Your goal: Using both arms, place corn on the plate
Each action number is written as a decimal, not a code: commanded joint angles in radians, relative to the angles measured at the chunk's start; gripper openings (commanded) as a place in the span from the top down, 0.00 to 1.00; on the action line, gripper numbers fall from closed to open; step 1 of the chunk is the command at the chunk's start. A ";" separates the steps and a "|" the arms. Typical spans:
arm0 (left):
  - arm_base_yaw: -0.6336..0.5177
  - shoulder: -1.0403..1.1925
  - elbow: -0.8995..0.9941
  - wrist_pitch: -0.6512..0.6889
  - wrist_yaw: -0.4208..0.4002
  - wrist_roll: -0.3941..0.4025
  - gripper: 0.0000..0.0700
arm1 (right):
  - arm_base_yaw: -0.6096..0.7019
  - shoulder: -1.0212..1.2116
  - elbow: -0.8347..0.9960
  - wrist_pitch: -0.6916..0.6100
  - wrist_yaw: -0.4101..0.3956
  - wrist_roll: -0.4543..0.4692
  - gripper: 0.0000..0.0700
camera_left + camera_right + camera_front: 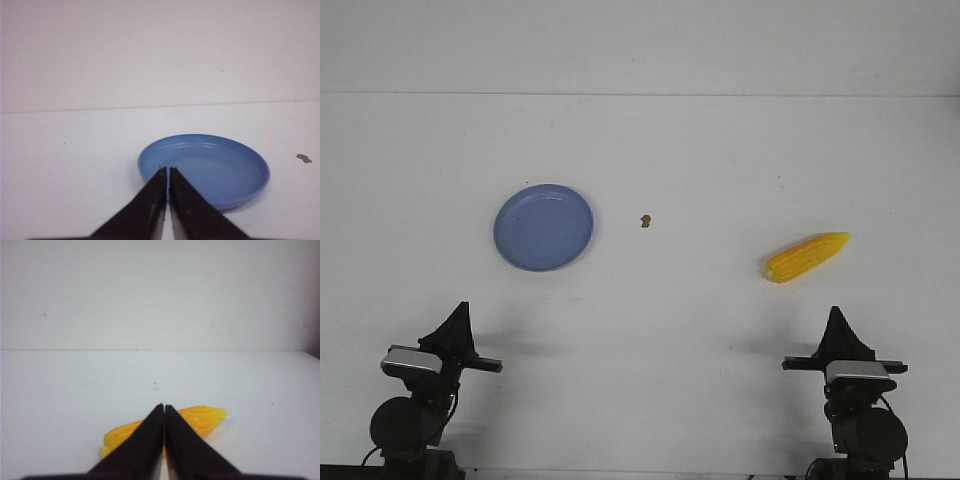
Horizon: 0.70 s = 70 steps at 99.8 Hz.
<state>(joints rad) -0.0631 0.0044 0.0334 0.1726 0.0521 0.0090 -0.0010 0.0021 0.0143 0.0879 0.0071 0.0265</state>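
Sitting at the near edge of the tabletop [650,150], both arms are parked low, and honestly neither is doing anything yet: the left claw [459,307] and right claw [836,312] are each pinched closed with nothing in them, tips pressed together in both wrist views. Further out on the robot's right, the corn [807,256] is lying flat on the white surface, well apart from the plate [544,227], which is sitting over on the left. The cob's long axis is running diagonally, with the tapered tip pointing away and to the right and the fat end nearer the robot. I'm guessing it's light, stiff and a bit slick and rolly, so grabbing across the thick middle looks safest.
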 commanded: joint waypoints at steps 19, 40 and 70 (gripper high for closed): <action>0.000 -0.001 -0.019 0.012 -0.001 0.002 0.98 | 0.001 -0.001 -0.002 0.010 0.000 0.000 0.99; 0.000 -0.001 -0.019 0.013 -0.001 0.002 0.98 | 0.001 -0.001 -0.002 0.010 0.000 0.000 0.99; 0.000 -0.001 -0.014 0.015 -0.001 -0.018 0.98 | 0.001 -0.001 -0.002 0.021 0.000 -0.001 0.99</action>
<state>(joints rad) -0.0631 0.0044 0.0334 0.1730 0.0521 0.0082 -0.0010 0.0021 0.0147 0.0883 0.0071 0.0265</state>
